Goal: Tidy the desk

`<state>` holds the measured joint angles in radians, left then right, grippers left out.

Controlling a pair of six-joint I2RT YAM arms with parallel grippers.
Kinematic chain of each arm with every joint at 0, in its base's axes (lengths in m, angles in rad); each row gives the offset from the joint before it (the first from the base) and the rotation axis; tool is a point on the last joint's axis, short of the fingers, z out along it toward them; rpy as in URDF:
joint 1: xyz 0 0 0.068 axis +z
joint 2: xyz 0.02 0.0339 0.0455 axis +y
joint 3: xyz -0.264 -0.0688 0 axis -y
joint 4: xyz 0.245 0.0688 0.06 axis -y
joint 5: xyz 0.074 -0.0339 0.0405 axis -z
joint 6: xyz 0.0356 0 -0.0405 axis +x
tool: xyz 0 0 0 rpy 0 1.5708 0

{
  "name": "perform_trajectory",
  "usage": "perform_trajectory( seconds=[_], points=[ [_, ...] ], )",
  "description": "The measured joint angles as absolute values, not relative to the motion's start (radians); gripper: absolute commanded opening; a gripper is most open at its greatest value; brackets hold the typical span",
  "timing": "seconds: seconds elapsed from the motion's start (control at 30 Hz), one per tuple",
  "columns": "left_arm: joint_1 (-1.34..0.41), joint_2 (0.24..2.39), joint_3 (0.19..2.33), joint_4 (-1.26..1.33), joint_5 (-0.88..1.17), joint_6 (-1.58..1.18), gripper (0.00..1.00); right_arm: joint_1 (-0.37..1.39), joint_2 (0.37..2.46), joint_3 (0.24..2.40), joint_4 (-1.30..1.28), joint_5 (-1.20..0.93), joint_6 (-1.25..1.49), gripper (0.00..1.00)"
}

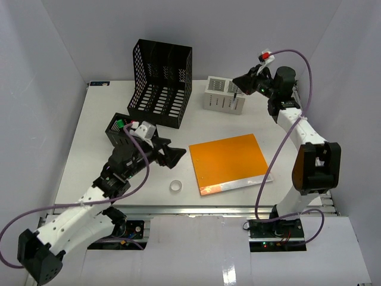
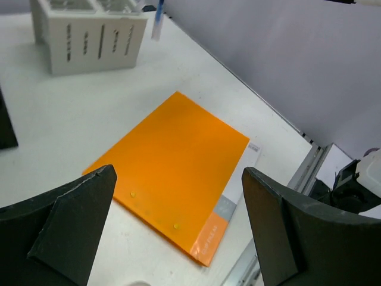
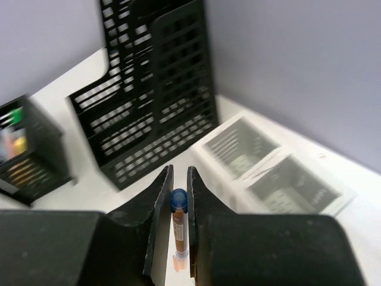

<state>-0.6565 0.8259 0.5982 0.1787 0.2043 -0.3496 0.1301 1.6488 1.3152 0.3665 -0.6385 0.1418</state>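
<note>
The desk is a wide white tabletop. An orange folder lies flat on it near the front rail, and shows in the left wrist view as the same folder. My left gripper hovers just left of the folder, open and holding nothing; in its own view the left gripper looks over the folder's near corner. My right gripper hangs above the white organizer. The right gripper is shut on a blue-capped pen that points downward.
A black mesh file rack stands at the back, left of the organizer. A small black box with coloured items sits behind the left arm. A clear tape roll lies near the front rail.
</note>
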Motion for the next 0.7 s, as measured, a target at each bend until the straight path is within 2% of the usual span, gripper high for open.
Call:
perform_trajectory(
  seconds=[0.13, 0.3, 0.5, 0.7],
  points=[
    [-0.656, 0.623, 0.495, 0.005, 0.117, -0.431, 0.98, 0.114, 1.773, 1.449, 0.375, -0.548, 0.125, 0.08],
    [-0.656, 0.468, 0.445, -0.165, 0.058, -0.525, 0.98, 0.115, 1.906, 1.633, 0.375, -0.461, 0.117, 0.08],
    [-0.656, 0.459, 0.438, -0.272, 0.034, -0.61, 0.98, 0.116, 2.022, 1.763, 0.391, -0.387, 0.103, 0.08],
    [-0.656, 0.507, 0.437, -0.329, 0.016, -0.668, 0.98, 0.113, 2.079, 1.779, 0.392, -0.35, 0.078, 0.1]
  ],
)
